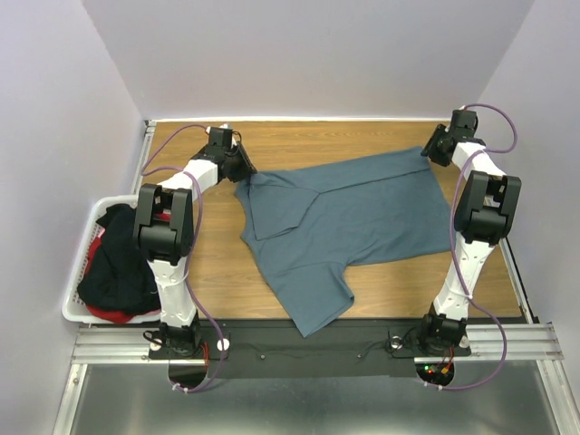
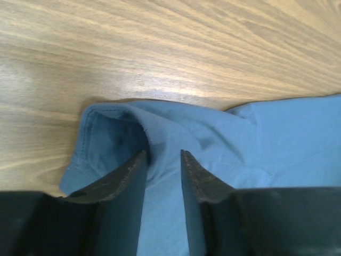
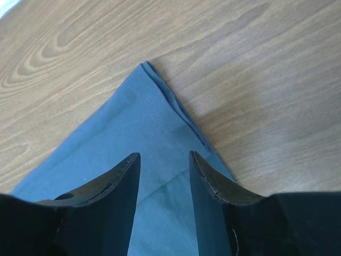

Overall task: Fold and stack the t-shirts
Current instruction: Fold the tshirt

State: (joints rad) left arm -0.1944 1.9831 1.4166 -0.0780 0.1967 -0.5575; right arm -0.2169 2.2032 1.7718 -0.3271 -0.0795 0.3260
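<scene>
A slate blue-grey t-shirt lies spread on the wooden table, one sleeve folded over its body and its lower part reaching the near edge. My left gripper sits at its far left corner. In the left wrist view the jaws stand a little apart, straddling a rucked-up ridge of the blue cloth. My right gripper is at the far right corner. Its jaws are open over the flat hemmed corner. A black t-shirt and a red-pink one lie bundled in the basket.
A white lattice basket stands off the table's left edge beside the left arm. A black strip and a metal rail run along the near edge. White walls close in the back and sides.
</scene>
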